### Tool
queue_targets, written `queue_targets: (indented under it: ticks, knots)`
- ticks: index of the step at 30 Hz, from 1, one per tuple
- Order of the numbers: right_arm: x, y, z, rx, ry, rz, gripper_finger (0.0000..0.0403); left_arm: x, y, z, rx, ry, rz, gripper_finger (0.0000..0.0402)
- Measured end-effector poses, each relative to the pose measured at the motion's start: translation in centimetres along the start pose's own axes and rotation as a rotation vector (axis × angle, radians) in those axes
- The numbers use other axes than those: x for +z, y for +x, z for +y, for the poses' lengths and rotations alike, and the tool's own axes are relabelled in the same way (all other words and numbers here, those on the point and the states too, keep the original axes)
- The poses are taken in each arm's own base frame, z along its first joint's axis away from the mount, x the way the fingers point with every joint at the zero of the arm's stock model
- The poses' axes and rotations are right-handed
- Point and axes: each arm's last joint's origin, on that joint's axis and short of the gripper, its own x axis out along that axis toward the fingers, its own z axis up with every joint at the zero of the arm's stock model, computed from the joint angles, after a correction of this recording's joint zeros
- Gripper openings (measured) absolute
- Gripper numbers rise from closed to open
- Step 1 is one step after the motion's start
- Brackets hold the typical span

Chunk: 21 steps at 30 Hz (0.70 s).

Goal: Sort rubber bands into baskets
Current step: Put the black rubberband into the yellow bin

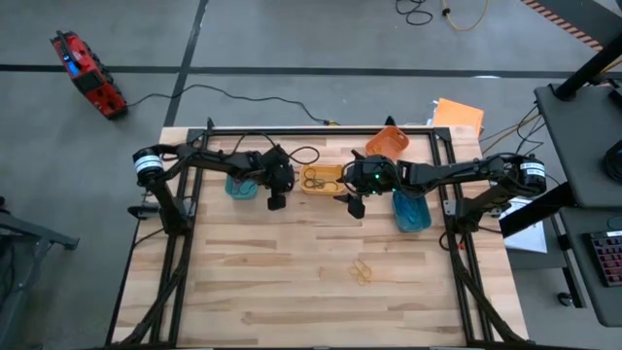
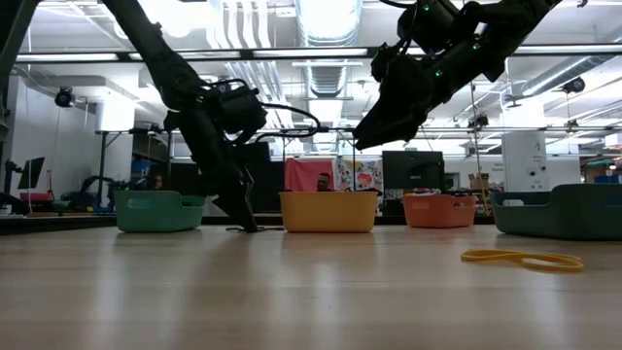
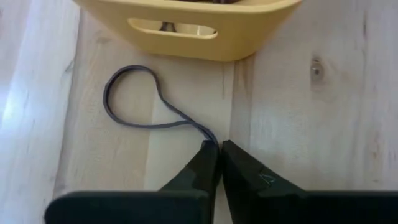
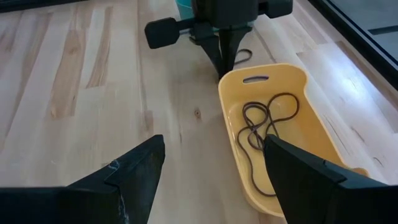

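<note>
My left fingers are down on the bench, pinched shut on the near end of a dark rubber band that lies looped on the wood just beside the yellow basket, close to its handle wall but not touching it as far as I can see. From above, that hand sits between the teal-green basket and the yellow one, so the room on either side of it is narrow. My right fingers are spread wide and hold nothing; they hang above the bench over the near corner of the yellow basket, which holds a few dark bands lying tangled on its floor. The orange basket stands tilted near the far edge of the bench, and the blue basket sits under my right arm, just beside the frame rail. A small tan band lies alone on the wood, well apart from all the baskets, with wide open bench around it toward the near edge.
</note>
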Motion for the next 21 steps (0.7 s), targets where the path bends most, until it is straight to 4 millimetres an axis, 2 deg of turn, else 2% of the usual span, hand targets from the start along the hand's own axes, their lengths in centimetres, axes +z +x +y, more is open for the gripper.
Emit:
queue_targets:
  ticks: [8, 21]
  knots:
    - [-0.1, 0.0, 0.0, 0.000, 0.007, 0.002, 0.0265, 0.4, -1.8, 0.1, 0.044, 0.002, -0.029, 0.0000]
    - [-0.1, 0.0, 0.0, 0.000, 0.008, 0.004, 0.0265, 2.0, -7.4, 0.1, 0.101, 0.021, -0.226, 0.0000]
